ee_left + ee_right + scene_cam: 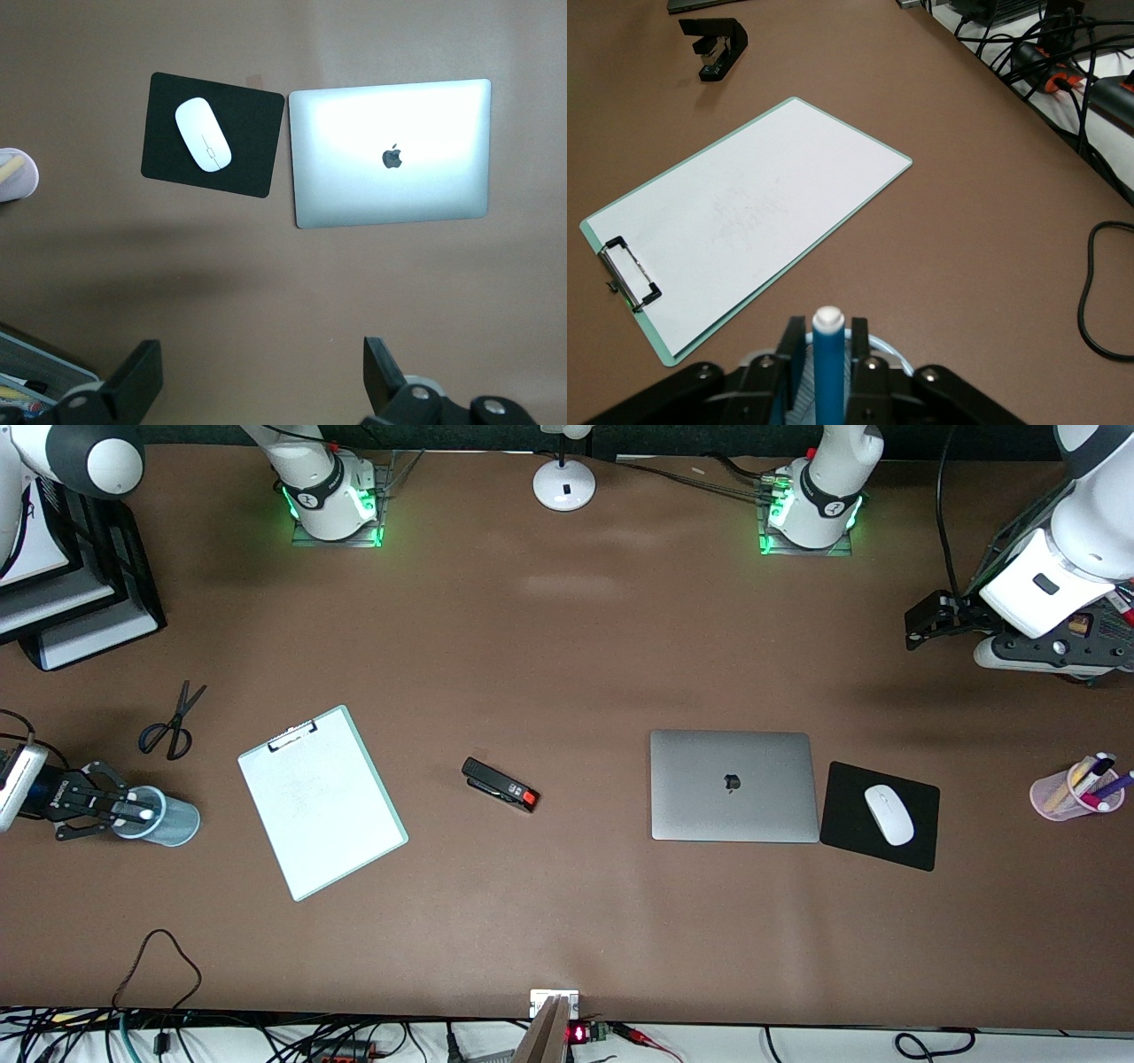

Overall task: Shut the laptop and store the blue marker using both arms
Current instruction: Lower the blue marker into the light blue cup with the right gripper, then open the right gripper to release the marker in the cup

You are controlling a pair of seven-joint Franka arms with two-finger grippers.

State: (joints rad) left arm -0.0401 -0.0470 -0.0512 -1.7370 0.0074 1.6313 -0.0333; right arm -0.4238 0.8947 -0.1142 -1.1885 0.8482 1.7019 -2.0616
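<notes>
The laptop (pixel 733 784) lies closed on the table, lid up with the dark apple logo showing; it also shows in the left wrist view (pixel 390 152). My right gripper (pixel 131 812) is at the right arm's end of the table, tilted over a pale blue cup (pixel 177 824). It is opening around the blue marker (pixel 830 363), whose whitish end (pixel 145 812) points into the cup's mouth. The cup's rim (pixel 888 345) shows just past the fingers. My left gripper (pixel 926 615) hangs open and empty above the table at the left arm's end, apart from the laptop, its own view showing both fingers spread (pixel 261 376).
A white mouse (pixel 889 813) on a black mousepad (pixel 846 833) lies beside the laptop. A pink cup of markers (pixel 1076 793) stands at the left arm's end. A stapler (pixel 500 784), clipboard (pixel 321 802) and scissors (pixel 173 722) lie toward the right arm's end. A cable loop (pixel 159 957) lies near the front edge.
</notes>
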